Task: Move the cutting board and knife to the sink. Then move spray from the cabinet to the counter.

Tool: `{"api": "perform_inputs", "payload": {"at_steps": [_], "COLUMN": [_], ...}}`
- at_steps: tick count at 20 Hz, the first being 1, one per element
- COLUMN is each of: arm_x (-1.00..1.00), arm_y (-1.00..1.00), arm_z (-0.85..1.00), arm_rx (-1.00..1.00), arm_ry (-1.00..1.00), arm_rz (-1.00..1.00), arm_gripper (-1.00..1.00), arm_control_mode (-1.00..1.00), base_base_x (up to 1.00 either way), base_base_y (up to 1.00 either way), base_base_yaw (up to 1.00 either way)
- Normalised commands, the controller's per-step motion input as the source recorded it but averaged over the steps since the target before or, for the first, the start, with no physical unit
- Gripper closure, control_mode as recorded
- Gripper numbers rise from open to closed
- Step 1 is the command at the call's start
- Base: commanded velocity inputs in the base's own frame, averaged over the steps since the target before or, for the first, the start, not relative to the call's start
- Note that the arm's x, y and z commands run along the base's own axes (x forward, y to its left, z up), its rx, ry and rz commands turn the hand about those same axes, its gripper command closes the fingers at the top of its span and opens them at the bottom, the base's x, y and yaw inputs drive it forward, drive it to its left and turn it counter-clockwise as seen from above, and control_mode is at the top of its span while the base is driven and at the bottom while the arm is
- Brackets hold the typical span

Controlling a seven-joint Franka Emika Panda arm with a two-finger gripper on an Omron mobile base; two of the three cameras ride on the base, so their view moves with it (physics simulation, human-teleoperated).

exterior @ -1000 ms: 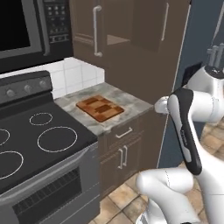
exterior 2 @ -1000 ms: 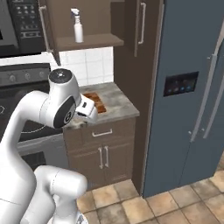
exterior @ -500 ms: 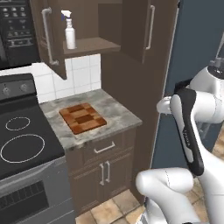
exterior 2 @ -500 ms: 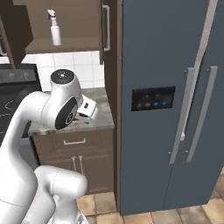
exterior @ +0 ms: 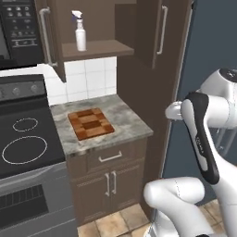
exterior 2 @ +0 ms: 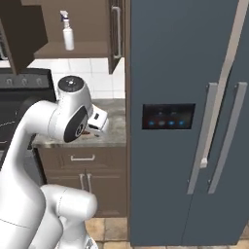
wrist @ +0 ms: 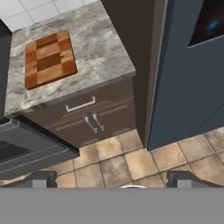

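Left base view, far left: black stovetop (exterior: 25, 143) with white rings, black microwave (exterior: 18, 30) above it. Just right of the stove a short stretch of counter (exterior: 125, 122), mottled grey-beige. Cutting board (exterior: 90, 124) lies flat on it, toward the stove side, nothing on top; knife can't be made out. Above, cabinet (exterior: 95, 48) door open, spray (exterior: 80, 32) upright on the shelf, left part of the opening, nozzle up. Below the counter a drawer (exterior: 110, 157) and two brown doors (exterior: 111, 185). Right of that a tall brown panel, then the blue-grey fridge (exterior 2: 194, 121).

Right base view: spray (exterior 2: 67, 32) again on the shelf, upper left; white arm in front of the counter (exterior 2: 114, 129), covering most of the board.

Hand view: looks down from off the counter edge at board (wrist: 49, 58), counter (wrist: 100, 52), tile floor (wrist: 131, 162). Hand (wrist: 111, 178) spread wide, fingertips (wrist: 41, 178) far apart at the bottom edge, empty, well clear of the board.
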Motion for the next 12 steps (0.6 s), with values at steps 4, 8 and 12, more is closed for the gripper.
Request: {"api": "perform_inputs", "payload": {"at_steps": [4, 8, 12], "arm_x": [0.0, 0.0, 0.0], "arm_y": [0.0, 0.0, 0.0], "arm_z": [0.0, 0.0, 0.0], "arm_rx": [0.0, 0.0, 0.0], "arm_ry": [0.0, 0.0, 0.0], "arm_rz": [0.0, 0.0, 0.0], "arm_gripper": [-1.0, -1.0, -1.0], "arm_control_mode": [1.0, 1.0, 1.0], "base_base_x": [0.0, 0.21, 0.29], "base_base_y": [0.64, 0.35, 0.2], "base_base_yaw": [0.03, 0.09, 0.27]}}
